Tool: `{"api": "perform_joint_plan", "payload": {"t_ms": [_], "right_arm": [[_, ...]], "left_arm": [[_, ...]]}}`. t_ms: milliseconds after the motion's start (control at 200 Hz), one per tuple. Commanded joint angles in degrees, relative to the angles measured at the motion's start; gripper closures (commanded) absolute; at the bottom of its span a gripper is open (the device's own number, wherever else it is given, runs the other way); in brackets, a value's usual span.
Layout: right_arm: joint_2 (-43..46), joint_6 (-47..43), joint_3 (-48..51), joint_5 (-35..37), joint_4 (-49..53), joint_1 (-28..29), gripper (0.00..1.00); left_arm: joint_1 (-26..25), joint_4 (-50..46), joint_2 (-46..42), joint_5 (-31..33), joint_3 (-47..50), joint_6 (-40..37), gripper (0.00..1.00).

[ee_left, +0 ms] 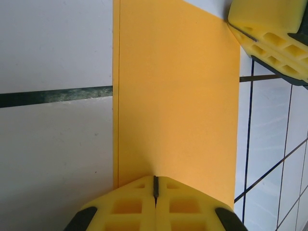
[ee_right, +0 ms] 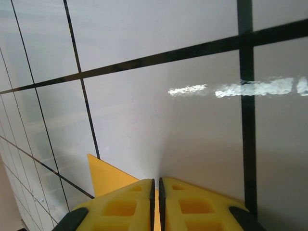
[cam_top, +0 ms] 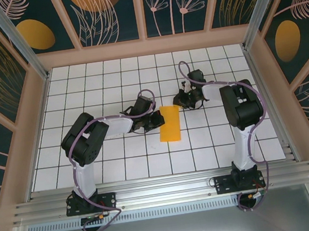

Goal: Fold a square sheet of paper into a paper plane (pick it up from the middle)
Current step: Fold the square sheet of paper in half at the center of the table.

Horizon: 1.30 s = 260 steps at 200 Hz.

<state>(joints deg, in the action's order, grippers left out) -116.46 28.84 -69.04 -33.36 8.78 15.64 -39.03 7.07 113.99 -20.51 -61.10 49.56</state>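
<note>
sheet of paper [ee_left: 178,96] doubled over, a gripper at each side

left gripper [ee_left: 155,182] has its two yellow pads pressed flat together with no gap. its tips rest on the near edge of the sheet, which lies flat on the white tiled table [ee_left: 53,43] and runs straight ahead of the gripper as an orange-yellow rectangle. a thin line runs just inside the sheet's left edge, parallel to it. the paper looks pressed down here rather than caught between the pads.

right gripper [ee_right: 156,184] has its pads drawn close together, with a small gap between them. a pointed corner of the sheet pokes out just to the left of its left pad, low against the table. that corner is not nipped between the pads. ahead of this gripper there is bare tile with black grid lines and a streak of glare.

from the left wrist, the right gripper's pads sit at the sheet's far right corner, touching it. from above, the sheet lies between the two grippers, the left one at its left side and the right one at its far right corner.
</note>
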Motion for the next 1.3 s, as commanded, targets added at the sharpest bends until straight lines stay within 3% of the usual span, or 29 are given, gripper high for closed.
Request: {"api": "perform_joint_plan", "payload": {"t_ms": [0,150,430,641,716,831,941,1151,1296], "right_arm": [[-0.73,-0.36,-2.13,2.72,3.31,-0.17,0.84],[2.79,-3.11,-4.67,11.46,7.36,-0.4,0.82],[16.51,-1.88,8.41,8.84,0.52,-0.41,0.72],[27.19,1.38,20.21,8.35,-4.8,0.83,0.62],[29.7,2.68,23.42,7.39,-6.23,1.52,0.6],[30.64,2.89,25.68,6.56,-4.98,3.29,0.56],[30.43,4.21,26.97,6.56,-5.64,5.55,0.54],[26.99,6.14,26.6,4.84,-8.19,8.43,0.55],[25.68,6.54,26.41,5.65,-8.53,8.63,0.55]], "left_arm": [[-0.33,-6.46,2.35,3.2,1.68,-1.22,1.0],[-0.35,-6.03,1.8,2.94,1.35,-1.14,1.0],[-0.32,-4.31,-0.91,1.36,-0.02,-0.55,1.0],[-0.35,-3.47,-6.99,2.95,-0.14,-0.51,0.81],[-0.33,-2.81,-9.78,5.39,1.27,0.16,0.67],[-0.35,-0.11,-13.4,9.92,5.03,2.15,0.57],[-0.16,0.97,-13.96,10.34,8.08,3.41,0.5],[0.46,4.15,-10.94,4.52,7.81,5.59,0.48],[0.69,4.32,-10.05,4.34,7.54,6.02,0.47]]}}
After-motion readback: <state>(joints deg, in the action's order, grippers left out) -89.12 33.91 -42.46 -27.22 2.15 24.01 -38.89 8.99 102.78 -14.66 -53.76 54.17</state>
